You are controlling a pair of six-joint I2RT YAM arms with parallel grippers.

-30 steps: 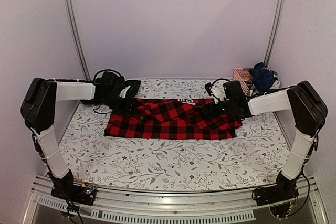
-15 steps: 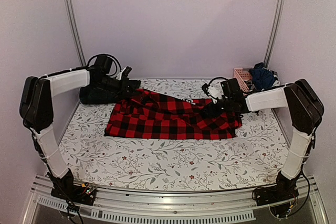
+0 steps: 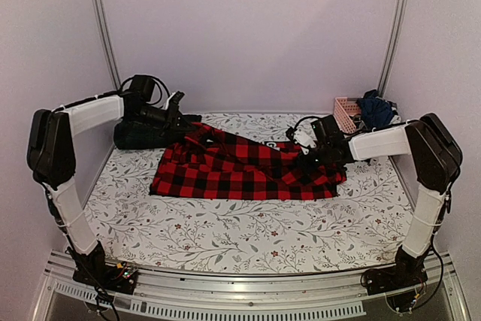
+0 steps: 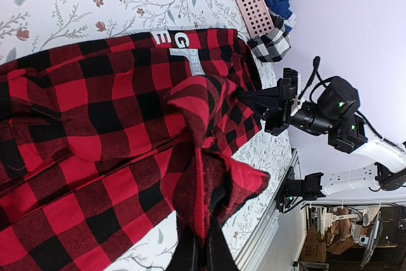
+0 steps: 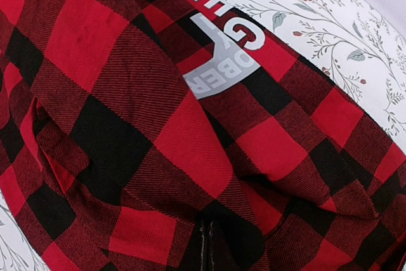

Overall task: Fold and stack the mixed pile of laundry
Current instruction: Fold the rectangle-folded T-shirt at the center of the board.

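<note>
Flannel shirt (image 3: 240, 172) left corner lifted higher | left hand (image 3: 180, 114) still pinching it | right hand (image 3: 304, 158) now clamped on it

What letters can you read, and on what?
"G": big white letter on the red band of the checked flannel shirt; letters beside it are cut off by folds.
"OBER": white on the grey patch, part of a longer word.
"E": white, same band, in the left wrist view.
Nothing else is readable.

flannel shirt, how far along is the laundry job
Early. A dark bundle at far left may be already folded. In hand: the flannel shirt, both arms' jaws shut on it, its left corner lifted. Left: dark clothes in the pink basket.
</note>
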